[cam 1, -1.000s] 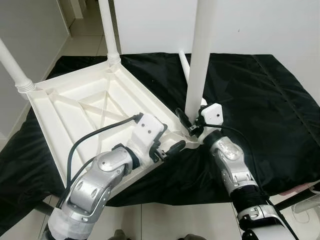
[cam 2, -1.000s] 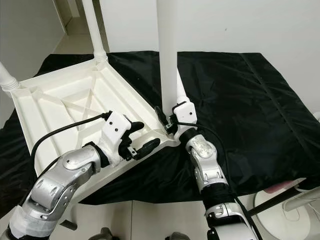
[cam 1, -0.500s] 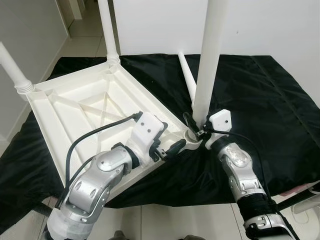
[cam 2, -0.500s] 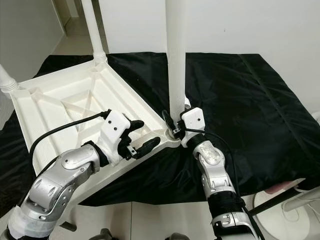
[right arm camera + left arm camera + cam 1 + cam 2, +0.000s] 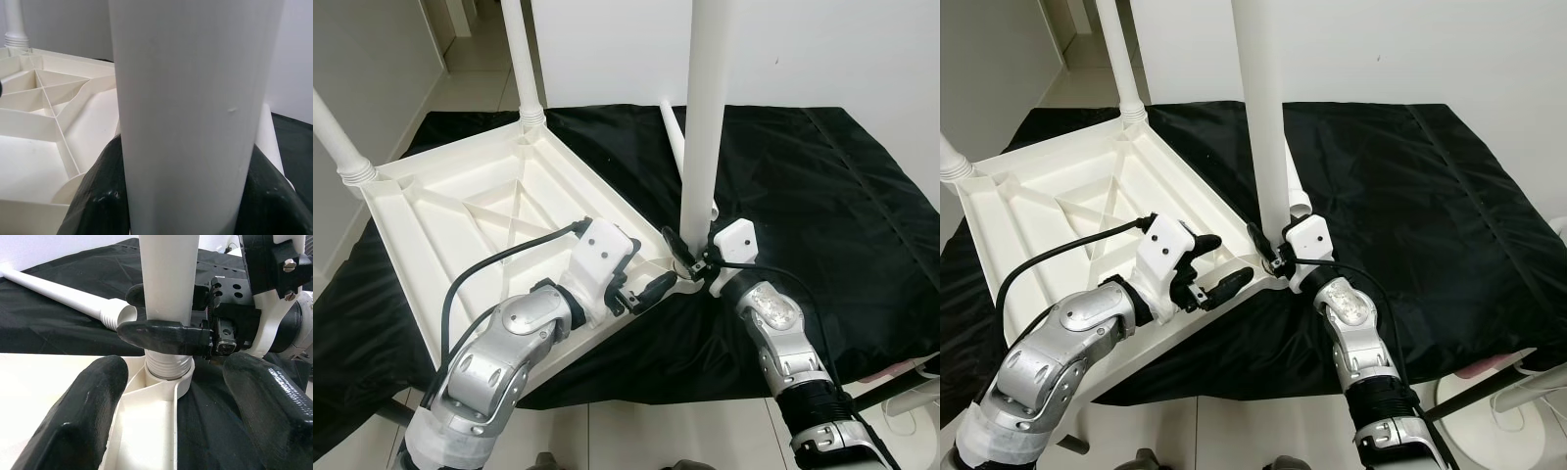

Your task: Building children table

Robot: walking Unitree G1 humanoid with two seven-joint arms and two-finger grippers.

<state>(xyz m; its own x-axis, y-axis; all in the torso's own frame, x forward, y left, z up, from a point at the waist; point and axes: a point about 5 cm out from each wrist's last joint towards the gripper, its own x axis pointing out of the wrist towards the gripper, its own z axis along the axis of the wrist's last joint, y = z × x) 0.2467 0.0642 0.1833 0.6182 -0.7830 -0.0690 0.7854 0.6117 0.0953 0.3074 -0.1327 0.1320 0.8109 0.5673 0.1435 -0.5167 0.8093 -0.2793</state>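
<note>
Table leg (image 5: 705, 117) stood near-upright, threaded end seated in corner socket (image 5: 166, 379) of upturned tabletop (image 5: 460, 211). My right gripper (image 5: 693, 257) pinched leg just above socket. Left gripper (image 5: 641, 286) spread, alongside corner.

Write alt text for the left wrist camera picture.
The right pincer grips a white table leg standing in the corner socket of the upturned tabletop. The left pincer's fingers flank the socket, open; a spare leg lies on black cloth.

An upturned tabletop (image 5: 460, 206) lies on a cloth (image 5: 822, 176), a loose leg (image 5: 673, 137) behind its near corner.
</note>
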